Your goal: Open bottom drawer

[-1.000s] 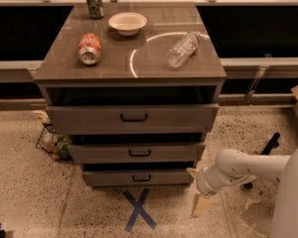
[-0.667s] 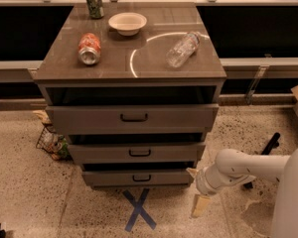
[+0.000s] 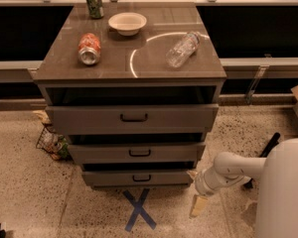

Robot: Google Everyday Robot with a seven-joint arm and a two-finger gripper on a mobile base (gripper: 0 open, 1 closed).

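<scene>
The claw [image 3: 198, 207] hangs low over the floor at the lower right of the cabinet [image 3: 216, 90], pointing down, on the end of a white arm [image 3: 231, 168] that reaches in from the robot's white body [image 3: 284, 192] at the right edge. The claw is wide open; it holds nothing that can be seen.

On the cabinet top, a green can [image 3: 94, 1] stands upright at the back left. A pale bowl [image 3: 127, 23] sits just beside it at 4 o'clock. A red can [image 3: 89, 48] lies on its side at the left, and a clear bottle [image 3: 183, 48] lies on its side at the right. None of these is near the claw.

Three drawer fronts are stacked below the top, each with a dark gap above it and a small black handle at its centre. The bottom drawer [image 3: 109, 178] is the lowest, just above the floor. Its handle [image 3: 141, 178] lies at about 10 o'clock from the claw, and its right end is near the claw but apart from it. The drawer's inside cannot be seen.

A blue tape X [image 3: 139, 209] marks the floor in front of the bottom drawer, at 9 o'clock from the claw. The speckled floor around the X is bare. A wire basket [image 3: 52, 143] sits by the cabinet's lower left corner. A black bar [image 3: 262, 155] leans on the floor at 2 o'clock from the claw, behind the arm.
</scene>
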